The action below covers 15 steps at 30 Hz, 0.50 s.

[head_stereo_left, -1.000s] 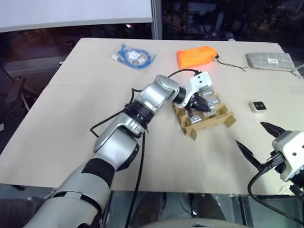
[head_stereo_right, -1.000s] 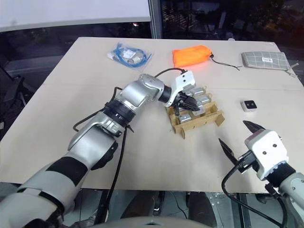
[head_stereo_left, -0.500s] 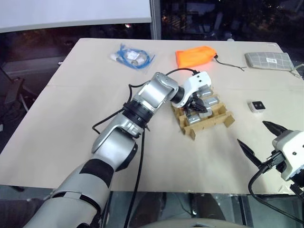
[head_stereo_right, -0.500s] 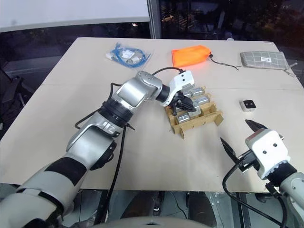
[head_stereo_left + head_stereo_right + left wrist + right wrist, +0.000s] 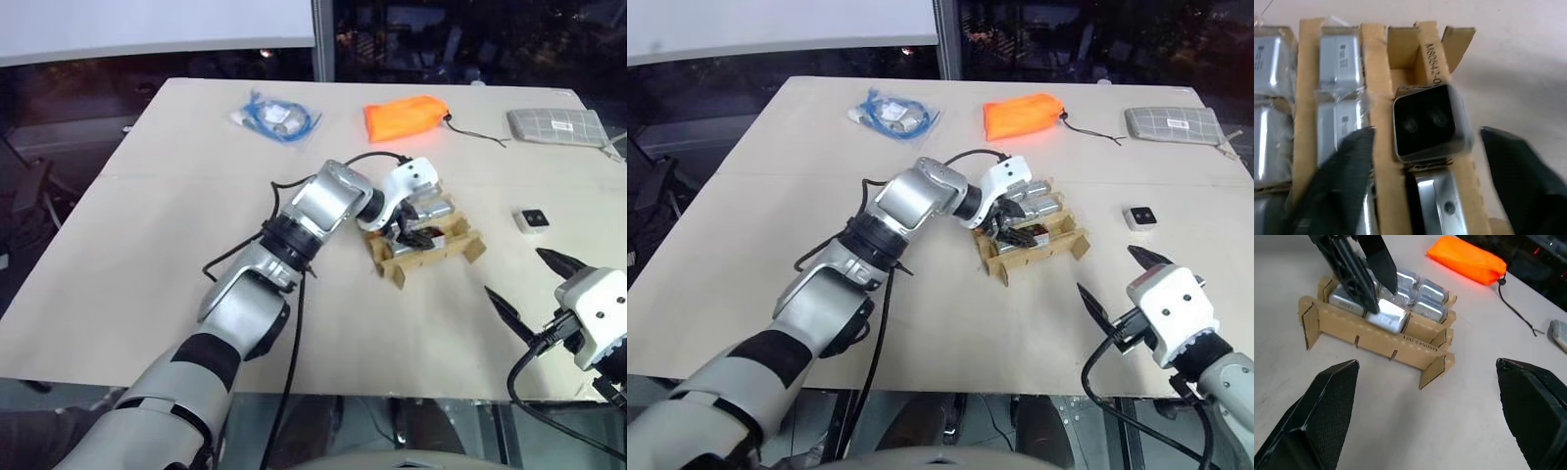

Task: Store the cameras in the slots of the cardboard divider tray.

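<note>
Cameras point(image 5: 1426, 122): one black-faced unit now sits in a slot of the cardboard divider tray point(image 5: 427, 257), table centre. My left gripper point(image 5: 1425, 156), clamped a second ago, has sprung wide; fingers flank the unit at 3 and 9 o'clock, apart. Another camera point(image 5: 532, 219) waits at 3 o'clock. My right gripper point(image 5: 1425, 416) hangs spread, empty.

Head stereo pair looked forward and down over the whole table point(image 5: 147, 245). Left wrist view sat close above the tray point(image 5: 1376, 98). Right wrist view faced that tray point(image 5: 1376, 340) from farther off, low.
</note>
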Motion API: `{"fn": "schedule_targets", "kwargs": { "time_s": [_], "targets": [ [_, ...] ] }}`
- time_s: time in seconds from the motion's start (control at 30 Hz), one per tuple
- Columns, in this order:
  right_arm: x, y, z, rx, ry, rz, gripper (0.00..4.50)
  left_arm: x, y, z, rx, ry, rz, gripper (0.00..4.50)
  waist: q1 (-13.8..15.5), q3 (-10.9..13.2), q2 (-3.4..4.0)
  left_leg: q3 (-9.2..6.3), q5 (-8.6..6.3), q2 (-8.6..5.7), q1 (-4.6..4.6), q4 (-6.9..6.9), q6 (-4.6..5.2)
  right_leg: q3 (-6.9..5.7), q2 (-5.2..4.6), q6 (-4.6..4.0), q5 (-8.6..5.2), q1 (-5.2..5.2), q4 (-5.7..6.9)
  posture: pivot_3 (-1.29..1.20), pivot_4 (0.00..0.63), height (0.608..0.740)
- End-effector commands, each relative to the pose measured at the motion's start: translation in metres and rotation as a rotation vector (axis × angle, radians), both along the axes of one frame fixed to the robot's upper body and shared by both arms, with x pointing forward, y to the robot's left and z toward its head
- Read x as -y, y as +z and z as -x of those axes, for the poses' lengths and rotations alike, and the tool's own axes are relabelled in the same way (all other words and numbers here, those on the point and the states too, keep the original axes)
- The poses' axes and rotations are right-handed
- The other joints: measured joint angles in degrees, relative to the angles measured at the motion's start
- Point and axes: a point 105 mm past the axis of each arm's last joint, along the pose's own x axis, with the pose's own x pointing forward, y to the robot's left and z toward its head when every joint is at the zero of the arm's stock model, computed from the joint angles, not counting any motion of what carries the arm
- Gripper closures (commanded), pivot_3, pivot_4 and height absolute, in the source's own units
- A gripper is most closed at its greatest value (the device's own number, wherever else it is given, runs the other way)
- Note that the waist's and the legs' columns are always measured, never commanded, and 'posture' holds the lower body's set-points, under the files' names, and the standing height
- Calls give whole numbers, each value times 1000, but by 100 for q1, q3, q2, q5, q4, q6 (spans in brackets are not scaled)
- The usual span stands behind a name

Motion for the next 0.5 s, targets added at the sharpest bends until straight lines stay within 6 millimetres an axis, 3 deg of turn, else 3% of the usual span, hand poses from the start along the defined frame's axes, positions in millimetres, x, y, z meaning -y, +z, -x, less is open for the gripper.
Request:
{"fn": "schedule_targets", "kwargs": {
  "time_s": [0.03,0.27,0.5],
  "targets": [
    [-7,11,0,51,28,24,14,-1,25,0,19,25,96,38,-11,0,0,0,0,0,0,1,0,0,0,0,0,0,0,0,150,740],
    [-10,10,-9,44,61,10,14,-14,42,5,84,48,197,38,-15,0,1,0,11,2,-1,2,-19,1,-1,-1,1,-1,1,0,150,740],
    [-11,9,-18,48,87,26,14,-7,23,18,334,-34,137,38,37,0,0,0,14,0,-2,3,-23,1,-5,-2,2,0,1,0,150,740]
  ]
}}
